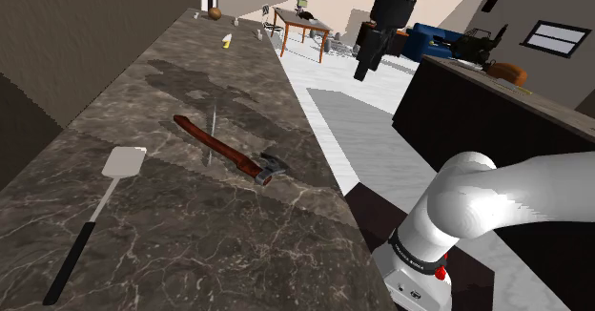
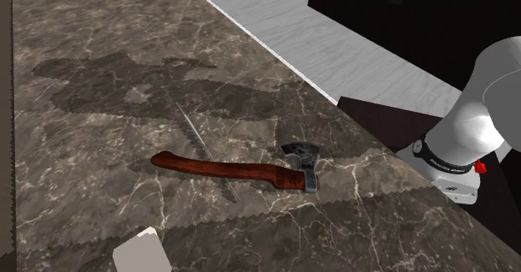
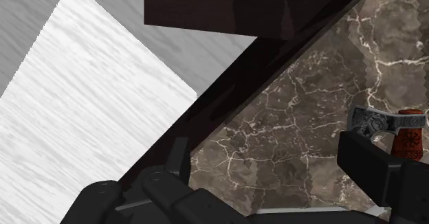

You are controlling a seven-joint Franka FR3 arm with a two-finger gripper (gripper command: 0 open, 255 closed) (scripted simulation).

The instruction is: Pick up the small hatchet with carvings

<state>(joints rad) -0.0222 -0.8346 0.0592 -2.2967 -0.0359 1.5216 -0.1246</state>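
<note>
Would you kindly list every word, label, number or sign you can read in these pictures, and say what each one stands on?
No text here can be read outright.
Black band low on the white arm: small white lettering, too blurred to read.
Hatchet: carved patterns on the metal head and on the red handle beside it, seen in the wrist view; these are ornament, not letters.

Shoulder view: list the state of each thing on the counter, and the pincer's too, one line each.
Small hatchet with red-brown handle and carved grey head: lying flat on the dark marble counter, not held.
White-bladed spatula with black handle: lying flat, apart from the hatchet.
Black pincer: open, empty, raised high, away from the hatchet.
</note>
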